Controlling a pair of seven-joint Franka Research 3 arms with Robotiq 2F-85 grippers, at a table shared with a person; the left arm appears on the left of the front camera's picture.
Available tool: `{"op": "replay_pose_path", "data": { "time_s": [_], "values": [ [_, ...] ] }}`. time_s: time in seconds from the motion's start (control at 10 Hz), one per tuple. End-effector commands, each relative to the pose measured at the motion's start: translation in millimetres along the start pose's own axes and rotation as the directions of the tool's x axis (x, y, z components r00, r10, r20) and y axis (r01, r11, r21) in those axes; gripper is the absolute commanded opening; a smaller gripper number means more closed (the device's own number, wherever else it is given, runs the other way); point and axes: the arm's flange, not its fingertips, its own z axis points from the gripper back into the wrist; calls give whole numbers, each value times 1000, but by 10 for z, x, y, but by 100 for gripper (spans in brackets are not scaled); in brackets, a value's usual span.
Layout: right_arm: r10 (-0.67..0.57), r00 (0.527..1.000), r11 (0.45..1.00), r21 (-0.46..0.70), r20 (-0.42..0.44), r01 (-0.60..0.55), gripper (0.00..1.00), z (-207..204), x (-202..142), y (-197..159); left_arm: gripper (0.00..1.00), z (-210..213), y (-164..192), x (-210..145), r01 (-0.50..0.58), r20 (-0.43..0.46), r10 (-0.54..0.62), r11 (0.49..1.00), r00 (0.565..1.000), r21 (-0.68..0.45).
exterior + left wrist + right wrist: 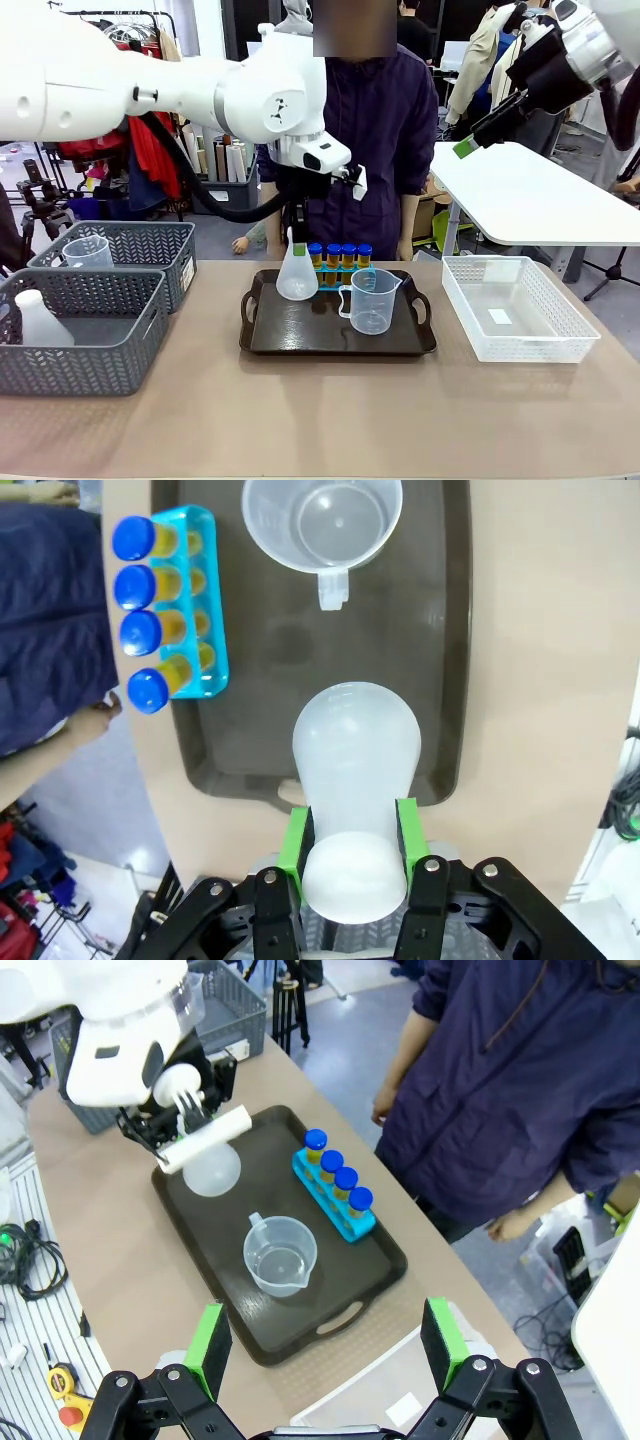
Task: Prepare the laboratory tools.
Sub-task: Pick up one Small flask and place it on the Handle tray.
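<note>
A dark tray (330,345) in the middle of the table carries the tools. The translucent white conical flask (296,277) hangs in the air above its left part; my left gripper (297,238) is shut on its neck from above. In the left wrist view the green pads (293,840) press both sides of the flask (355,740) neck. The clear handled beaker (370,300) sits at the tray's right. Behind them the blue rack (340,276) holds four amber tubes with blue caps (339,252). My right gripper (466,147) hangs open high at the right.
Two grey woven baskets (90,340) stand at the left, the rear one holding a clear beaker (88,250), the front one a white flask (38,320). A white mesh basket (515,308) sits right of the tray. A person (370,140) stands at the far side.
</note>
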Motion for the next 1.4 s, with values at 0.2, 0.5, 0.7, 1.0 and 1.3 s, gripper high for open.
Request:
{"op": "replay_pose_path", "data": {
  "time_s": [0.2,0.5,0.7,1.0,1.3],
  "values": [
    [6,1000,1000,-1,-2,-6,100,17,4,2,0,-328,-58,143,14,-55,-13,1000,998,25],
    [6,1000,1000,-1,-2,-6,100,17,4,2,0,-564,-84,155,-26,-35,27,999,999,18],
    [6,1000,1000,-1,-2,-6,100,17,4,2,0,-724,-67,99,-47,-35,48,999,998,4],
    [6,1000,1000,-1,-2,-6,100,17,4,2,0,-885,12,13,-75,-16,75,997,997,-27],
    [6,1000,1000,-1,-2,-6,100,17,4,2,0,-978,58,-45,-94,5,95,995,996,-41]
  ]
}}
